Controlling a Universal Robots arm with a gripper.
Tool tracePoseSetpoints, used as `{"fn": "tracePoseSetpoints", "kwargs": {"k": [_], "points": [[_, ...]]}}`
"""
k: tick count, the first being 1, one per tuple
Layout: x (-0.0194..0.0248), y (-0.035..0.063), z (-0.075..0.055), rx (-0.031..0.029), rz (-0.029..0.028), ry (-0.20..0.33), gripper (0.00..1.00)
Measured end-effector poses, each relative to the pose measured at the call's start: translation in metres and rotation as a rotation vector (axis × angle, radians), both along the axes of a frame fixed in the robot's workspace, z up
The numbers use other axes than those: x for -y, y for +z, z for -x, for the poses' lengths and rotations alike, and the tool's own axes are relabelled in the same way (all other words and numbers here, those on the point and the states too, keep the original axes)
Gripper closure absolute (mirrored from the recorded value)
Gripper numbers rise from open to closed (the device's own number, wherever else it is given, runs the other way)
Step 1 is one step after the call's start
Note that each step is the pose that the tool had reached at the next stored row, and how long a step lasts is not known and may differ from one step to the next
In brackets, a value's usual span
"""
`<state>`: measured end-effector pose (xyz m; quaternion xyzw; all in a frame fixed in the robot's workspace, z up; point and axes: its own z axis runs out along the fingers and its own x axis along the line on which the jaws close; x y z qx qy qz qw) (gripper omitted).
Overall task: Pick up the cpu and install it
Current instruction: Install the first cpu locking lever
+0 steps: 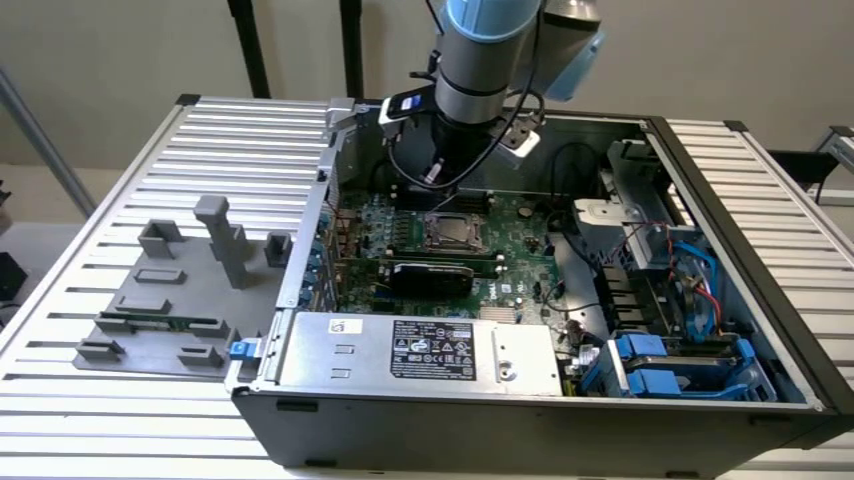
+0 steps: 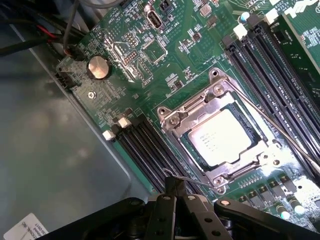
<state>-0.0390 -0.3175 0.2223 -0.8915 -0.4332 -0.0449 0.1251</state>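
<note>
The cpu [image 2: 220, 137] lies flat inside the metal socket frame [image 2: 172, 119] on the green motherboard [image 2: 150, 50], its silvery top facing up. In the exterior view the cpu [image 1: 447, 231] sits mid-board inside the open computer case [image 1: 534, 420]. My gripper [image 1: 447, 188] hangs just above and behind the socket on the blue-grey arm. In the wrist view the gripper [image 2: 173, 184] has its black fingers pressed together with nothing between them, a short way off the socket's corner and apart from the cpu. A thin wire lever [image 2: 280, 132] runs along the frame's side.
Black memory slots [image 2: 145, 145] flank the socket on both sides. A power supply box [image 1: 420, 350] fills the case's front. Cables and blue drive bays [image 1: 667, 365] crowd the exterior view's right. A grey fixture [image 1: 160, 300] holding a green memory stick [image 1: 163, 323] sits on the slatted table at the exterior view's left.
</note>
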Motion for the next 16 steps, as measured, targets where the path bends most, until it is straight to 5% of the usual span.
{"fn": "tracePoseSetpoints", "kwargs": {"k": [9, 16], "points": [[0.0001, 0.0058, 0.012, 0.0001, -0.0076, 0.0, 0.89], [0.0062, 0.0059, 0.013, 0.0, -0.0075, 0.0, 0.89]]}}
